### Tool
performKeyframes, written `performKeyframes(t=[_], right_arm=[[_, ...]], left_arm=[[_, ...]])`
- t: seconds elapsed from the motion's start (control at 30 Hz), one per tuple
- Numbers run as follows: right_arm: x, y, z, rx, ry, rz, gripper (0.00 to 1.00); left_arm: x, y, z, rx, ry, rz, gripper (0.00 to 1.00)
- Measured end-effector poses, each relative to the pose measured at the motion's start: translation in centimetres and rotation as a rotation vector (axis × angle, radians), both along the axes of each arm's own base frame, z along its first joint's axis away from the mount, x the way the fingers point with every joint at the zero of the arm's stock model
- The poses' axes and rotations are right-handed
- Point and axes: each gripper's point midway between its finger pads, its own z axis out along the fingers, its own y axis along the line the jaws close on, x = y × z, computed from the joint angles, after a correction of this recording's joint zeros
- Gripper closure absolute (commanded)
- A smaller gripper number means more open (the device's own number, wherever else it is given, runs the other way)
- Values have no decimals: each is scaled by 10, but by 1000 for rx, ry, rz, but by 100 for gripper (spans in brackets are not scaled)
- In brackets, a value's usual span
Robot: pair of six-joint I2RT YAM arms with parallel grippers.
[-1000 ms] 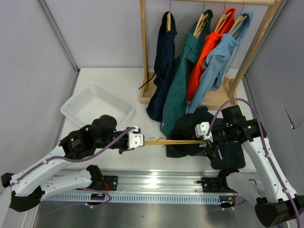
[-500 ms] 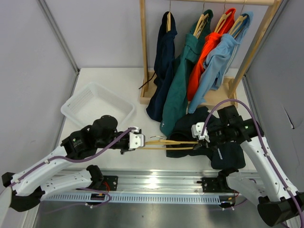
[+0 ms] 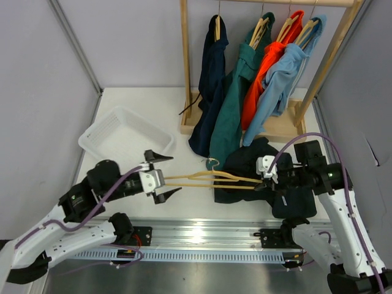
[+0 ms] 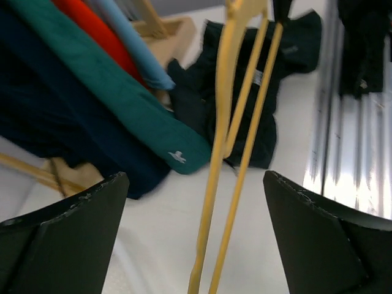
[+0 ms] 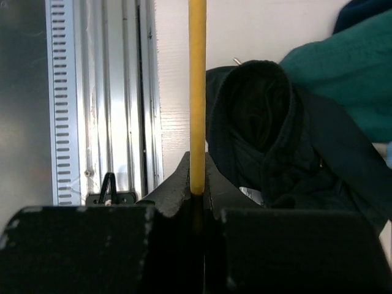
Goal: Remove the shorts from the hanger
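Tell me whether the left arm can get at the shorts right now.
Probably not cleanly. The left claw is open, holding nothing, but the hanger, clamped by the right claw, spans the gap to the shorts, which the right arm partly covers.

Open table (image 3: pixel 184 154) between basket (image 3: pixel 125 131) and hanger (image 3: pixel 211 173)

Lower centre: the pale wooden triangular hanger (image 3: pixel 211 185) reaches left from the dark navy fabric shorts (image 3: pixel 244 162), which lie on the white table (image 3: pixel 141 101) before the wooden clothes rack (image 3: pixel 185 61); the white plastic basket (image 3: pixel 97 127) sits at left.

Near-black shorts (image 3: pixel 246 162), pale wooden hanger (image 5: pixel 196 92)
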Motion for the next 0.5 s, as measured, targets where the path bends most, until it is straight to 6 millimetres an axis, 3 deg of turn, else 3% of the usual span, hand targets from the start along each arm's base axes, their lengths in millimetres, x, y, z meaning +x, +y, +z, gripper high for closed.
performKeyframes(t=[0.13, 0.3, 0.4, 0.5], right_arm=[[4, -8, 13, 36, -12, -99, 100], [18, -20, 50, 92, -40, -264, 100], [29, -30, 83, 159, -70, -393, 100], [37, -40, 118, 237, -101, -526, 100]], left_arm=[[6, 25, 37, -128, -94, 110, 1], [10, 60, 75, -301, -133, 261, 1], [16, 69, 77, -358, -88, 336, 1], [26, 63, 52, -335, -7, 389, 1]])
